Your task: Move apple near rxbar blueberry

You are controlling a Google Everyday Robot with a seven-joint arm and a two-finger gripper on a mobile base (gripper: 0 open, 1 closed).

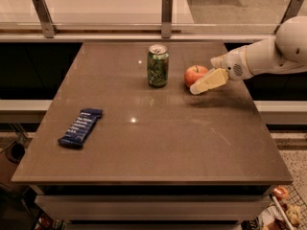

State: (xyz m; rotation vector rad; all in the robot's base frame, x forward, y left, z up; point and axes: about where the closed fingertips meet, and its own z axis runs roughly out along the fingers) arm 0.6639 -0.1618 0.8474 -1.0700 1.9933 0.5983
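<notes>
The red-orange apple (194, 74) sits on the brown table (158, 143) at the back right, just right of the green soda can. My gripper (200, 84) reaches in from the right on a white arm and lies against the apple's front right side, low over the table. The dark blue rxbar blueberry (80, 127) lies flat near the table's left edge, far from the apple and the gripper.
A green soda can (158, 65) stands upright at the back middle, close to the apple's left. A glass rail with metal posts (166, 14) runs behind the table. The table's edges drop off at the front and both sides.
</notes>
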